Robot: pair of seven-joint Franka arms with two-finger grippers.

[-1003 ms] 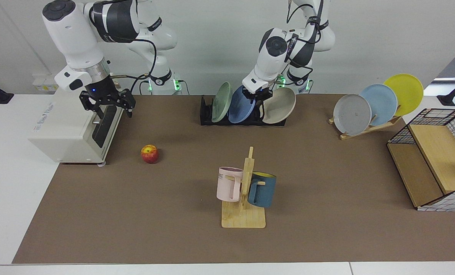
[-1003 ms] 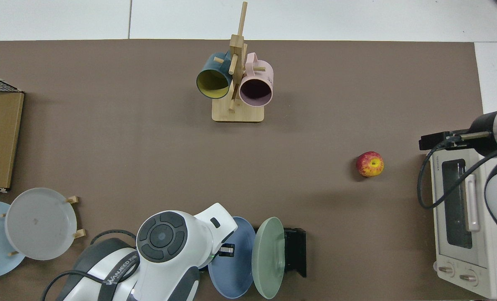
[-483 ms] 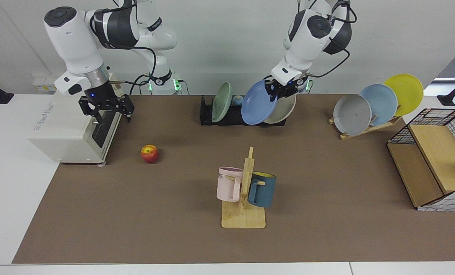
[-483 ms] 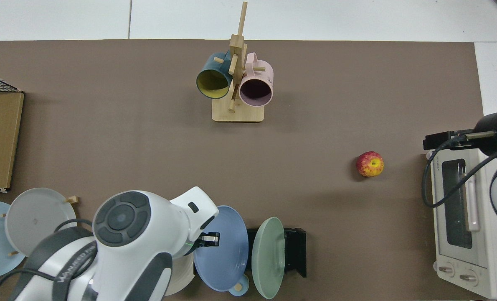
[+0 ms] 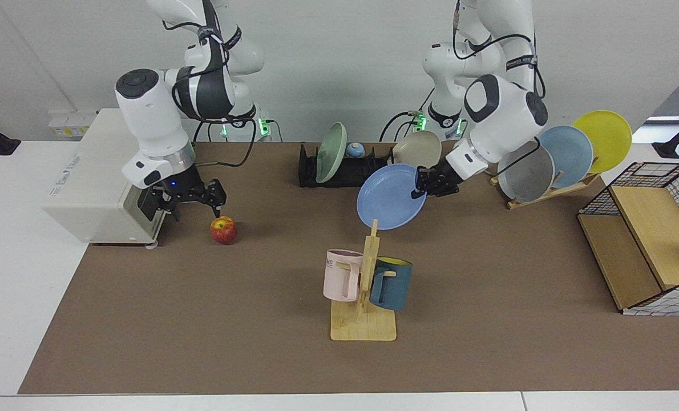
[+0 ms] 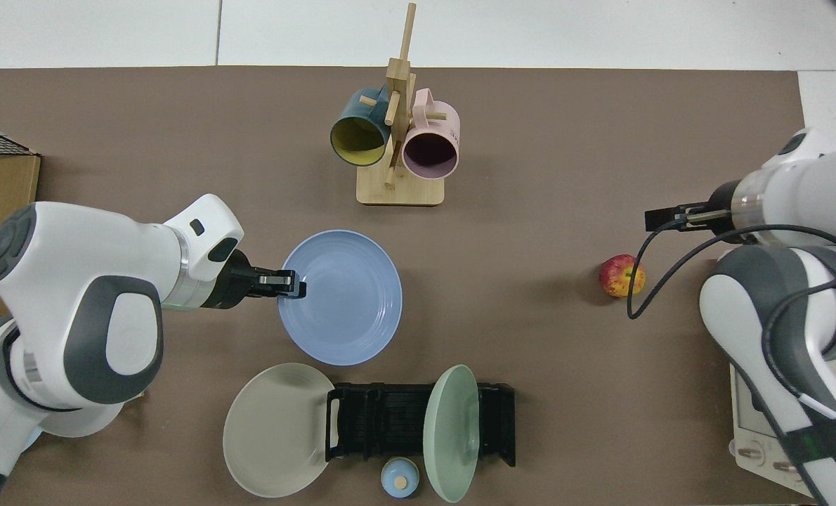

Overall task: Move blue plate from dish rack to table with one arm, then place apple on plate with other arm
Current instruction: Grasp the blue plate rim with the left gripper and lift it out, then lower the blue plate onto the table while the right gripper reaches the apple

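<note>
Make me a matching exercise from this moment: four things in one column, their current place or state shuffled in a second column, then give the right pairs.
Things
1. blue plate
2. apple
3. green plate
4. pink mug

Places or states
A. hanging on the wooden mug tree
B. standing upright in the dish rack
C. held by its rim in the left gripper, above the table
D. lying on the table just below the open right gripper

Pairs: 1-C, 2-D, 3-B, 4-A
</note>
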